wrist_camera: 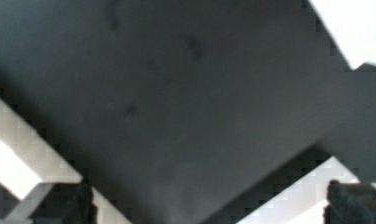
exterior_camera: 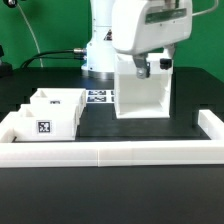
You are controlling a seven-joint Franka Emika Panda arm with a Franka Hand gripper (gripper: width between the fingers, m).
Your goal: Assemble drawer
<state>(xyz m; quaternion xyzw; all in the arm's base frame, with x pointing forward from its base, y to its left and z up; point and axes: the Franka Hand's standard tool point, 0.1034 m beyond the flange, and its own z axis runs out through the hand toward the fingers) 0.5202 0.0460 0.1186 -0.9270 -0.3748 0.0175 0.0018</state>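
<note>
The tall white housing (exterior_camera: 141,93) stands on the black table at centre right of the exterior view, its open side facing the exterior camera. Two small white open-top trays (exterior_camera: 52,104) (exterior_camera: 43,124) sit one behind the other at the left; the nearer one shows a square tag. My gripper (exterior_camera: 152,67) is open at the housing's top edge, with its fingers spread and nothing between them. In the wrist view the gripper (wrist_camera: 206,205) has dark fingertips (wrist_camera: 60,203) far apart with nothing between them, over a dark surface crossed by white edges (wrist_camera: 291,190).
A long low white border wall (exterior_camera: 120,150) runs along the front and turns back at both ends. The marker board (exterior_camera: 98,97) lies flat behind the trays, next to the housing. The robot's base (exterior_camera: 100,45) stands at the back.
</note>
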